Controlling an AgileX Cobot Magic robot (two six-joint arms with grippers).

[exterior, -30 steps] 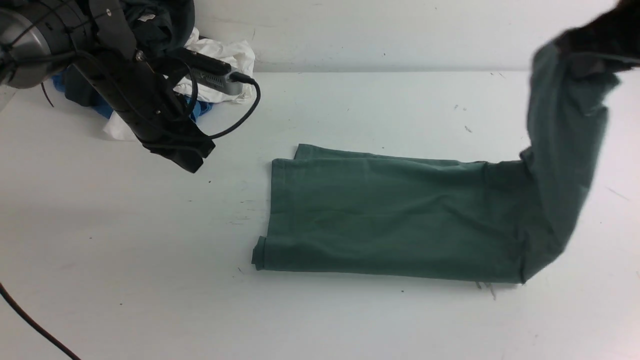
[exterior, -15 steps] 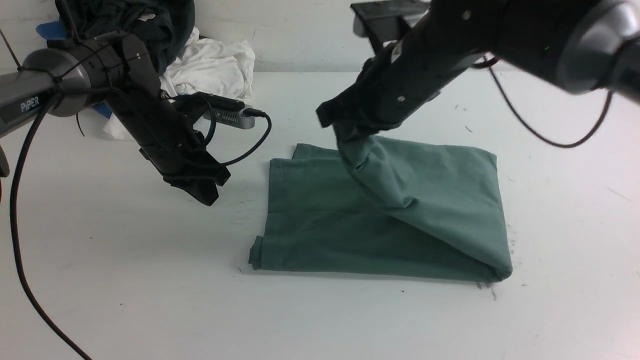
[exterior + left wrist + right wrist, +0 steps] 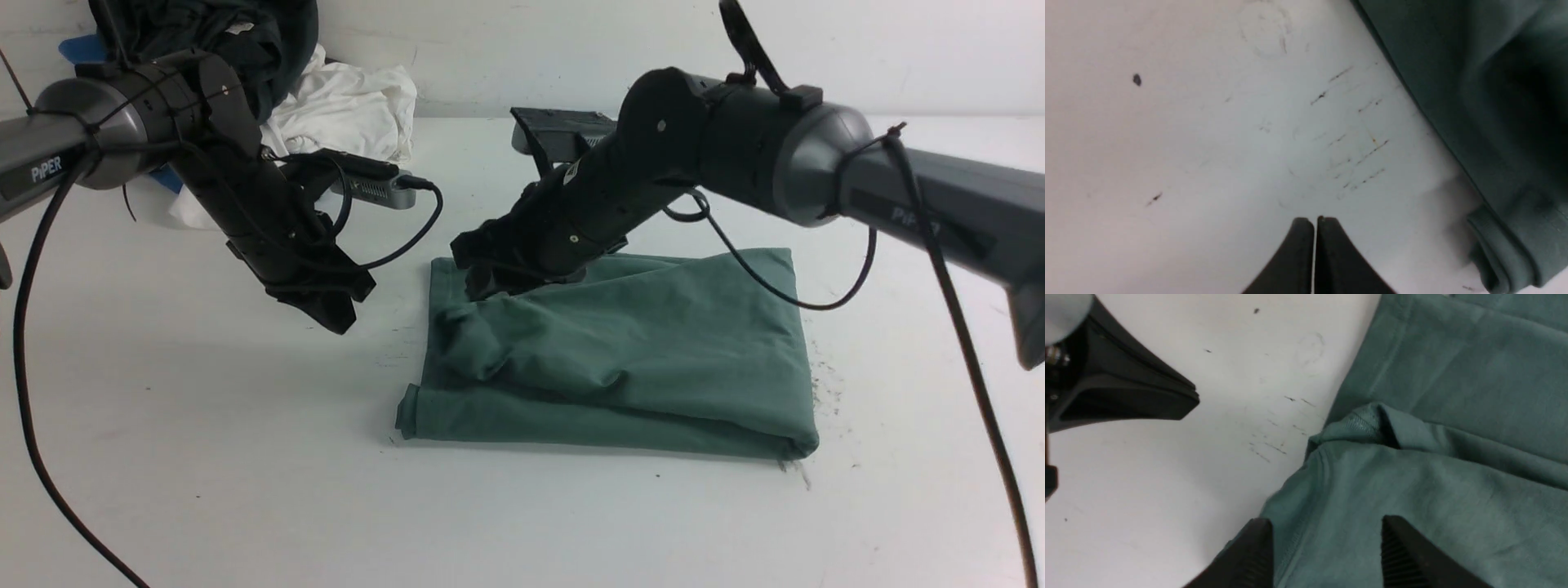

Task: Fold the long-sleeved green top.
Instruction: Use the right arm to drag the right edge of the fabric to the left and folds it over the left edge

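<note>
White scuffed tabletop (image 3: pixel 204 457), we see the sage-green knit long-sleeved top (image 3: pixel 653 359) lying folded at its middle.
Right gripper (image 3: pixel 1327 539) jaws spread just above the top's left edge, cloth between them ungripped; left gripper (image 3: pixel 1314 228) pressed closed beside it.

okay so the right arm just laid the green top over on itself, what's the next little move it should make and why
Probably lift the right gripper straight up and draw it back. Its jaws stand apart over the green long-sleeved top, so nothing seems held, and the folded-over layer already lies on the lower one. The edge near it is bunched and wrinkled, so smoothing may follow. The left gripper is shut above the bare table.
</note>
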